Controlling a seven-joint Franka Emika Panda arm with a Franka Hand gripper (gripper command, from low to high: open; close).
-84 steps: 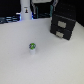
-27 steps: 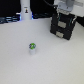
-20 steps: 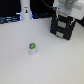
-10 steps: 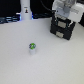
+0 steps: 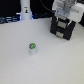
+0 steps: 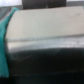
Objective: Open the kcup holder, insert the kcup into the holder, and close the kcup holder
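The kcup (image 5: 32,47), a tiny white pod with a green top, stands upright on the white table, well away from the arm toward the exterior view's left. The black kcup holder (image 5: 61,31) stands at the back on the exterior view's right, and its front panels look closed. My gripper (image 5: 64,18) hangs right over the holder's top, with the white hand covering its upper part. The wrist view is blurred and filled by the holder's pale handle and black front (image 6: 45,35), very close. My fingers are not distinguishable in the wrist view.
A tall white bottle-like object (image 5: 25,9) with a dark marking stands at the back on the exterior view's left. A dark strip (image 5: 10,20) runs along the table's far edge. A teal patch (image 6: 4,42) shows beside the holder in the wrist view.
Since the earliest frame the arm has come over the kcup holder. Over the last second it has barely moved. The kcup has stayed put.
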